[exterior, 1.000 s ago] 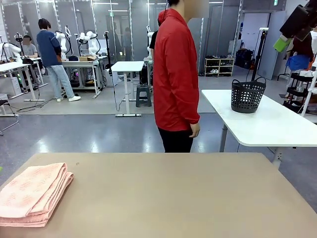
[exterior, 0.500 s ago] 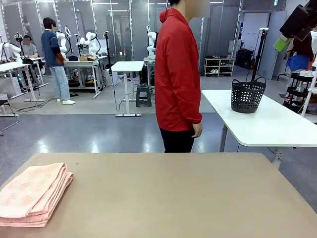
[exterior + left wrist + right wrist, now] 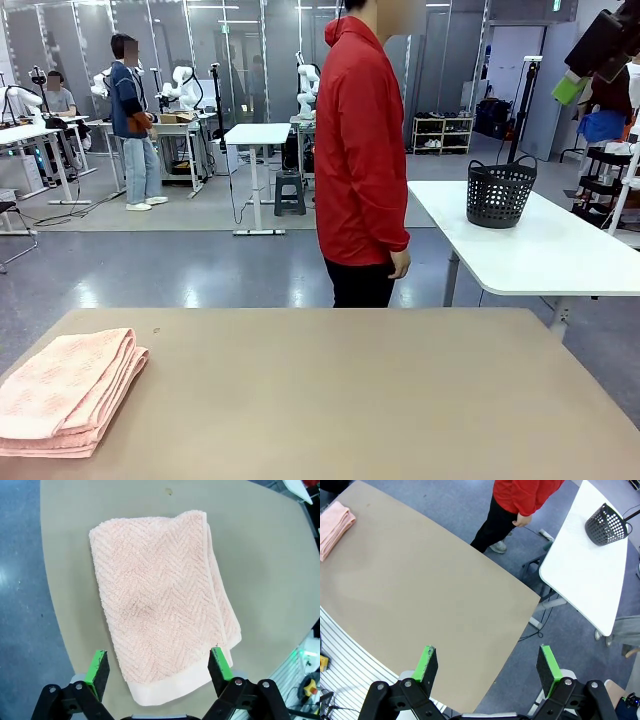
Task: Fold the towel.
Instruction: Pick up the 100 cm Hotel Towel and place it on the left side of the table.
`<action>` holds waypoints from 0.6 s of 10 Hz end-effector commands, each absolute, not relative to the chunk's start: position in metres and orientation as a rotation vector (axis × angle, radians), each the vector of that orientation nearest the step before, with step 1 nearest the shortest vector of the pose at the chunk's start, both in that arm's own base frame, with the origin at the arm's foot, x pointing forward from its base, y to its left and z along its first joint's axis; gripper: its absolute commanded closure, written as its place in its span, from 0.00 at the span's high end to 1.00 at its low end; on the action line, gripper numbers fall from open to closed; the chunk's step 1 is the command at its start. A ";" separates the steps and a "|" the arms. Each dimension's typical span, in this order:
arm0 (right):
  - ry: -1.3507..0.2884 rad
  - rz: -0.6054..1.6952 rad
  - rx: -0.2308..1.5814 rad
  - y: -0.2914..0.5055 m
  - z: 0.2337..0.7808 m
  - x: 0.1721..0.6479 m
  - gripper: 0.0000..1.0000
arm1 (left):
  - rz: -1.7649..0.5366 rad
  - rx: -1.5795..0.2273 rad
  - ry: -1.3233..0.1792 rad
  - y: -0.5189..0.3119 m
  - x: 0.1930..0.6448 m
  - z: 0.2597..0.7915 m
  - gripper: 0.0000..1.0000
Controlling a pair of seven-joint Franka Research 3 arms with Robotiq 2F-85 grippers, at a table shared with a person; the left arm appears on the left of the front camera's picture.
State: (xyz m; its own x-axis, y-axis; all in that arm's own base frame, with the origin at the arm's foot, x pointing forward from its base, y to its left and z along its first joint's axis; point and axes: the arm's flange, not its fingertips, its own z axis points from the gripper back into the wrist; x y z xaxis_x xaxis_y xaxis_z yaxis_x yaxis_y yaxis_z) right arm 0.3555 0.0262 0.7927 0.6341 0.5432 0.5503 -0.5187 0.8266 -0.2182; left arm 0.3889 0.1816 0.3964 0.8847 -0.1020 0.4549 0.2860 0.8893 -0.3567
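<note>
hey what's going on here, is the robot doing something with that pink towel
Nothing is being handled right now. The towel lies folded into a thick stack at the robot's left end of the tan table. The left gripper hangs open above it, holding nothing, and the right gripper is open high over the bare part of the table. A person in a red top stands at the far side, turned sideways, hands off the table. The fold looks done.

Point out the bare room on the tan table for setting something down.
Free: the whole table from the folded towel rightward to its right edge, and the far strip toward the person. Crowded: the near-left corner, under the towel.
</note>
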 end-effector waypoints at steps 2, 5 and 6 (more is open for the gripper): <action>-0.645 0.611 -0.044 0.025 0.794 0.356 1.00 | -0.223 -0.430 -0.438 0.185 0.393 0.397 1.00; -0.645 0.611 -0.044 0.025 0.794 0.356 1.00 | -0.223 -0.430 -0.438 0.185 0.393 0.397 1.00; -0.645 0.611 -0.044 0.025 0.794 0.356 1.00 | -0.223 -0.430 -0.438 0.185 0.393 0.397 1.00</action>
